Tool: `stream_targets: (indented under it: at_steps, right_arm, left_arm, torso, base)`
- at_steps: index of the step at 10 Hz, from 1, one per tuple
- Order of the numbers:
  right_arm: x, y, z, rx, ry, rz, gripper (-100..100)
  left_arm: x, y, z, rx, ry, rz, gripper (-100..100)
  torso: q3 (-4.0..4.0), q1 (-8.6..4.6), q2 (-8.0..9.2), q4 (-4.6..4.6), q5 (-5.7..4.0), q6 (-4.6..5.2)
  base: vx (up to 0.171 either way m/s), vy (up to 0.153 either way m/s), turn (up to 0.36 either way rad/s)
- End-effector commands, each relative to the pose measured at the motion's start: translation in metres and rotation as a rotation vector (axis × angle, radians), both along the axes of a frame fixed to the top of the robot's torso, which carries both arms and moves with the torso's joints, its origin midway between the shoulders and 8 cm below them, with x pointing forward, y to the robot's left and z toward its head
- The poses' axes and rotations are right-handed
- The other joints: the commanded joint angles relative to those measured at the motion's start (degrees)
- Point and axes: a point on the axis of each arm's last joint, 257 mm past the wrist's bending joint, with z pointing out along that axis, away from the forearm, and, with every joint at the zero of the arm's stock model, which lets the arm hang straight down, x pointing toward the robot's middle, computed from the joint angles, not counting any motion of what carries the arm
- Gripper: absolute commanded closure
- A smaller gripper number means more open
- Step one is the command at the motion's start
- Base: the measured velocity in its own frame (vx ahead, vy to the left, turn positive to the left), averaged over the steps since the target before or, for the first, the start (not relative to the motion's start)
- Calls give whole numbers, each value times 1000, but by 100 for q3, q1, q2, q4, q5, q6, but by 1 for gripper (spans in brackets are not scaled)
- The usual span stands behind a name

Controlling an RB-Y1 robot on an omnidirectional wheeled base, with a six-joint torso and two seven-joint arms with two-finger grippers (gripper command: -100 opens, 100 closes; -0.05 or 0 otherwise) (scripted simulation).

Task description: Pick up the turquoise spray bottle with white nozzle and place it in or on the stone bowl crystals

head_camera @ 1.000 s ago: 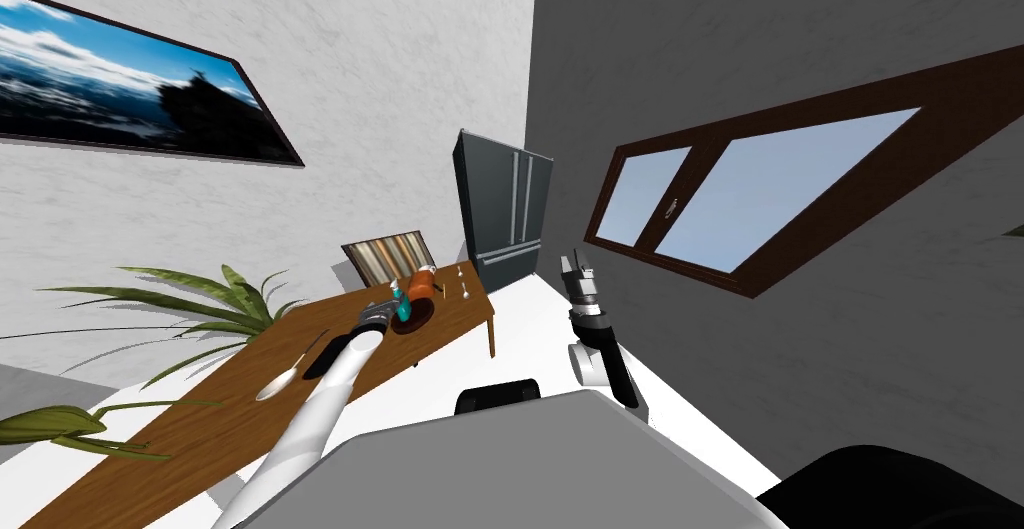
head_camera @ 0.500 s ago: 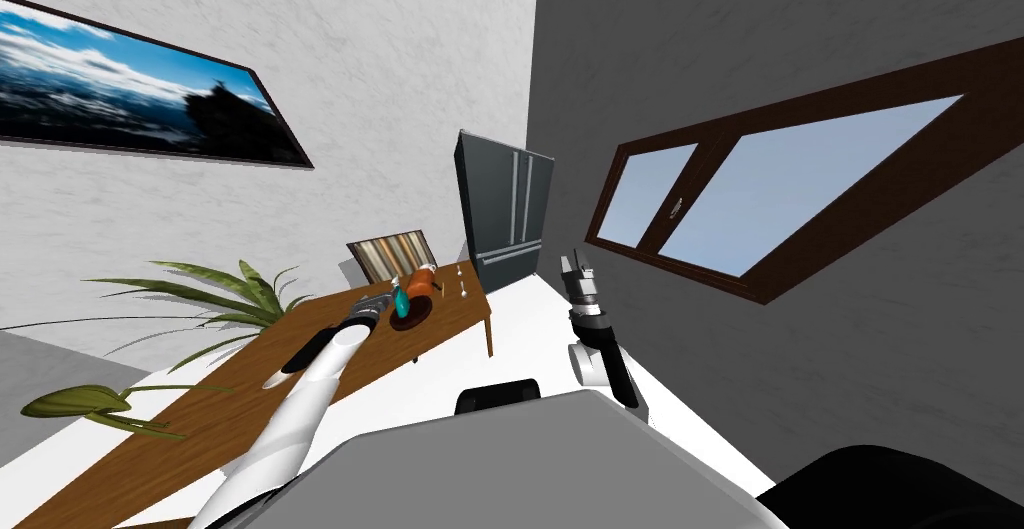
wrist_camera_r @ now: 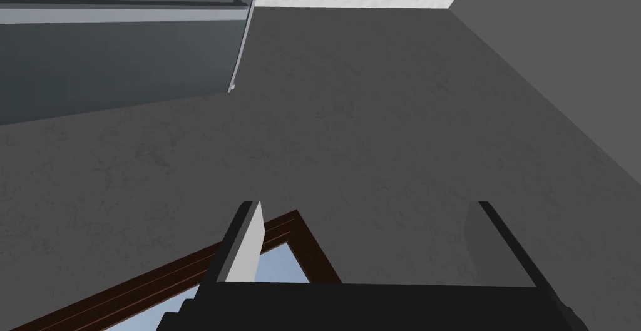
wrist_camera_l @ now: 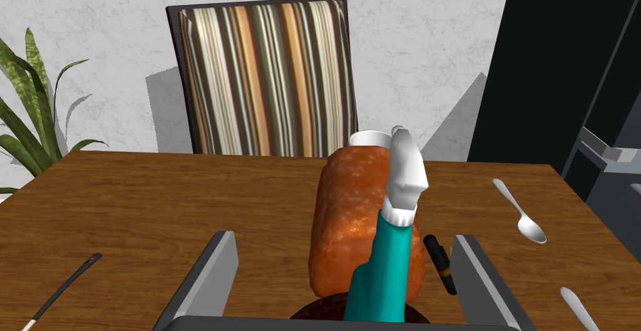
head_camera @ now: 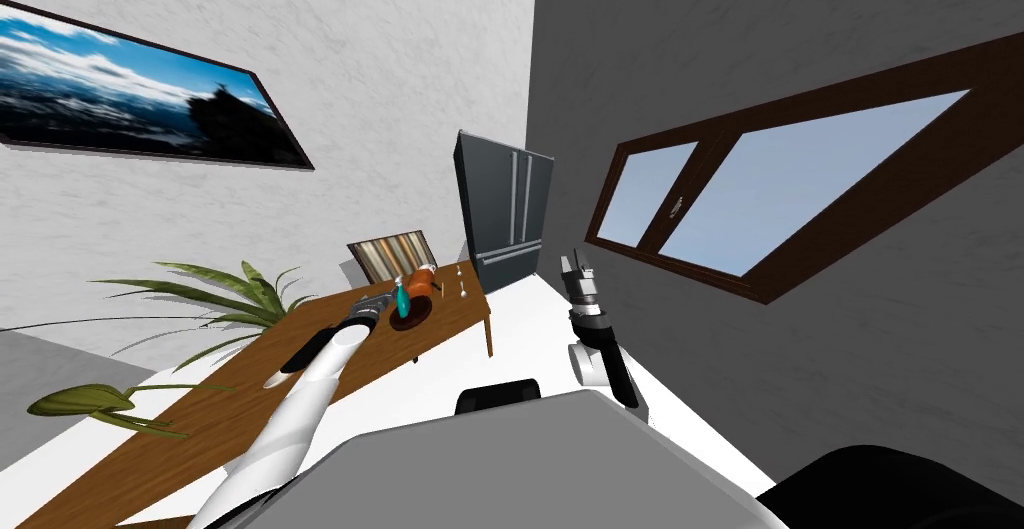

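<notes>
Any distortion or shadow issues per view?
Head view: wide, rolled lens, so walls and window slant. Left wrist view: lines straight, hard chair shadow on the white wall, spray bottle evenly lit within the open left tool. Right wrist view: right tool open, flat light.

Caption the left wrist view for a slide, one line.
Left gripper open around the turquoise spray bottle at a dark bowl, orange lump right behind it.

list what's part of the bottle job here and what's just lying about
job: bottle, bowl, left gripper open around the bottle
lying about: orange lump, spoon, pen, cup, chair, plant
</notes>
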Motion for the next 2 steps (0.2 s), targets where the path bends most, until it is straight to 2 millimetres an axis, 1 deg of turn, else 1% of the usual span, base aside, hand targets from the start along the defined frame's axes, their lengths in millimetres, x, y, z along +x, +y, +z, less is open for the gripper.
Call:
stream_targets:
  at_steps: [1, 2]
  right_arm:
    - [0, 0, 0, 0, 0, 0, 0]
    - [0, 0, 0, 0, 0, 0, 0]
  left_arm:
    - [0, 0, 0, 0, 0, 0, 0]
    - [0, 0, 0, 0, 0, 0, 0]
  torso:
    - [0, 0, 0, 0, 0, 0]
    - [0, 0, 0, 0, 0, 0]
  base:
    - [0, 0, 0]
    - [0, 0, 0]
